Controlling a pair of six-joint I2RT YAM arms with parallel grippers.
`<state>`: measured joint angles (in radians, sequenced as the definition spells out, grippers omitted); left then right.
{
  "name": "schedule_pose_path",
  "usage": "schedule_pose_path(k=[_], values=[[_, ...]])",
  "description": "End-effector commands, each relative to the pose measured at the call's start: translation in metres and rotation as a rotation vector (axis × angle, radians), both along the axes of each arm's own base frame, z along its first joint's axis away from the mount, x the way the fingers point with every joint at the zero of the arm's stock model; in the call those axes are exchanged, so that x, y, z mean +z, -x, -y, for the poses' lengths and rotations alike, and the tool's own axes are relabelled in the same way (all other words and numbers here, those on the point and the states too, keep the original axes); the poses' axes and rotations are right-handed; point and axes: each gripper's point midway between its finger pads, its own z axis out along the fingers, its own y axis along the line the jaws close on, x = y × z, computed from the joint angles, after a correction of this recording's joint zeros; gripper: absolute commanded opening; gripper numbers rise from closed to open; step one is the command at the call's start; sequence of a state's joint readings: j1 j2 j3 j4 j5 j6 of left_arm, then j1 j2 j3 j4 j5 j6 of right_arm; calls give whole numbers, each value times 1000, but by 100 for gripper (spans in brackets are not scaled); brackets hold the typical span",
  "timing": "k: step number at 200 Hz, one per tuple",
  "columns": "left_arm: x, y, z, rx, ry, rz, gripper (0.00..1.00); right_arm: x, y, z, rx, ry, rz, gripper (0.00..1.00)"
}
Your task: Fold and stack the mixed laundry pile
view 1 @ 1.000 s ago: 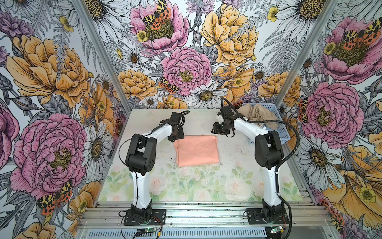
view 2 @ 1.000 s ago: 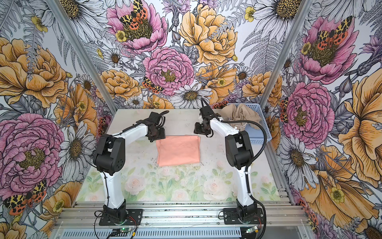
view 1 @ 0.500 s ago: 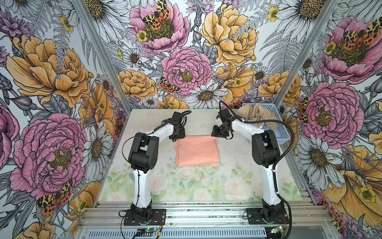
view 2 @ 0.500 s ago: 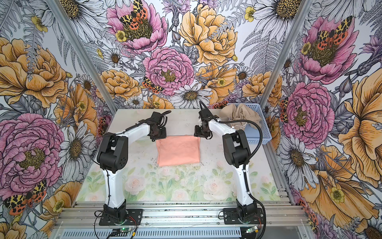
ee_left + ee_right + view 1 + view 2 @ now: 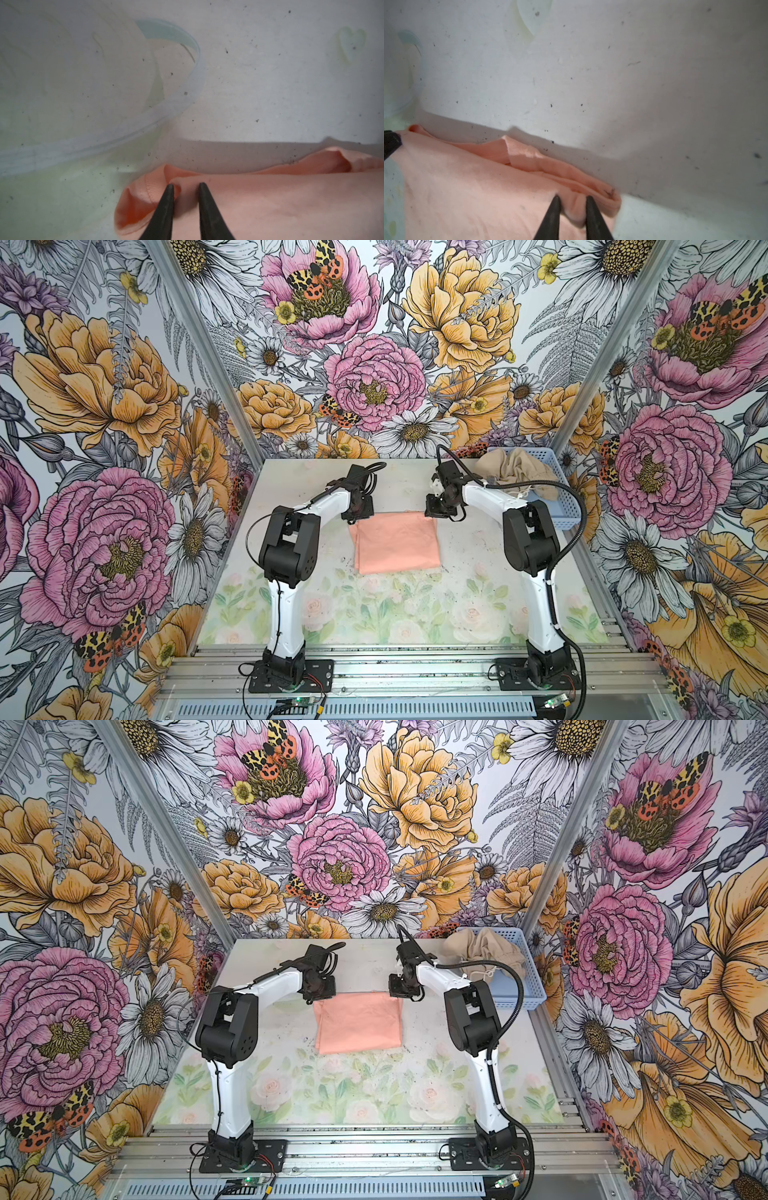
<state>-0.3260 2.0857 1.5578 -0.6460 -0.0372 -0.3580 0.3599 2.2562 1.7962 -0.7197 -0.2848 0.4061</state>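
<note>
Folded salmon-peach T-shirt [image 5: 395, 541] lies flat as a neat rectangle on the floral-print table [image 5: 374, 614], seen in both top views; its chest graphic isn't visible. The left gripper [image 5: 354, 518] is down at the shirt's far-left corner and the right gripper [image 5: 432, 514] at its far-right corner, w/ both white arms arching in from either side of the shirt. In the left wrist view the black fingers [image 5: 165, 207] stand close together, tips pressed into the cloth w/ a small ridge of fabric nipped between them, right by a curled, stitched edge of the shirt. The right wrist view shows much the same: narrow-set fingers [image 5: 550, 216] clench a raised fold of peach cloth just inside the layered corner, where several edges stack up. So both sets of jaws are grasping the T-shirt along its far edge, and the shirt's body lies flat on the table. Beyond the shirt's far-right corner, well apart from it, sits the light blue basket [image 5: 536, 455], w/ the beige-tan garment [image 5: 515, 470] bunched inside and heaped above the rim.
</note>
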Motion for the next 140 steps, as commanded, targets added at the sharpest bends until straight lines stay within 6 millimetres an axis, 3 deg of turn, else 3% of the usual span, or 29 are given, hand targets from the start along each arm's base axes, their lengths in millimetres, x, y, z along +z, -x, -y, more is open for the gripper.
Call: schedule_pose_path(k=[1, 53, 80, 140], values=[[6, -8, 7, -15, 13, 31, 16, -1, -3, -8, 9, -16, 12, 17], [8, -6, 6, -13, 24, 29, 0, 13, -5, -8, 6, -20, 40, 6], [16, -6, 5, -6, 40, 44, 0, 20, -5, -9, 5, -25, 51, 0], [46, 3, 2, 5, 72, 89, 0, 49, 1, -13, 15, -49, 91, 0]])
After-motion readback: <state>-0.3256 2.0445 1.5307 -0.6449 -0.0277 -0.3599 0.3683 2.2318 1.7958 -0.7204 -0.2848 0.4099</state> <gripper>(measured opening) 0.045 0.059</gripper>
